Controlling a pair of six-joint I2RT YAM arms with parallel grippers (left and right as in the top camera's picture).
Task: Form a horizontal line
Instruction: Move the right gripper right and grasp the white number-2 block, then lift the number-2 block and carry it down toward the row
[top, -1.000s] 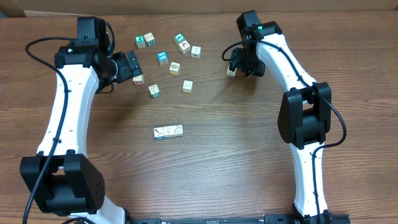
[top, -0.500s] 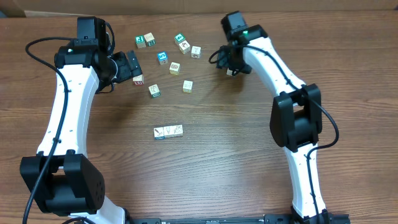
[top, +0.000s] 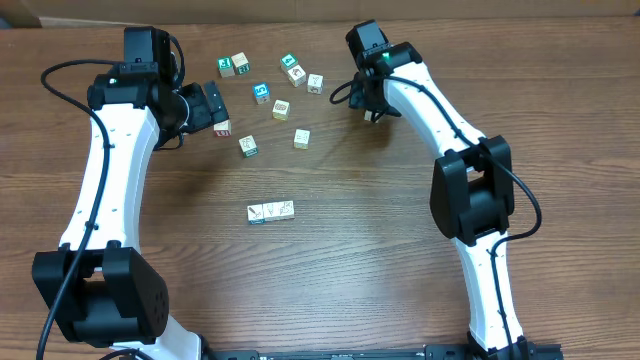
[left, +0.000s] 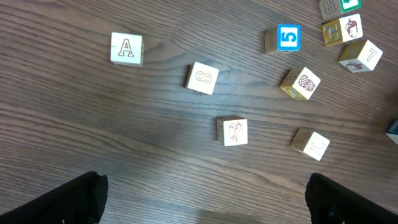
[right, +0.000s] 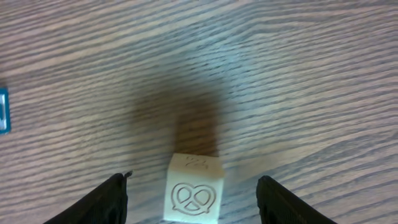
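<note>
The horizontal line (top: 270, 211) is a short row of three pale cubes touching side by side at mid-table, its left end blue-edged. My right gripper (top: 368, 106) is open over a pale pretzel cube (right: 194, 193), which sits on the wood between the two fingers (right: 196, 202) with a gap on each side. That cube shows just below the gripper in the overhead view (top: 372, 117). My left gripper (top: 212, 108) is open and empty, and its fingers (left: 202, 205) frame bare wood. A red-edged cube (top: 223, 128) lies beside it.
Several loose cubes lie scattered at the back between the arms, among them a blue "5" cube (top: 261, 92), a green cube (top: 226, 66) and a pale cube (top: 301, 138). The left wrist view shows an "A" cube (left: 126, 48) and the "5" cube (left: 288, 37).
My right arm has swung left and its gripper has come to straddle the pretzel cube. The left arm, the row and the loose cubes have not moved.
</note>
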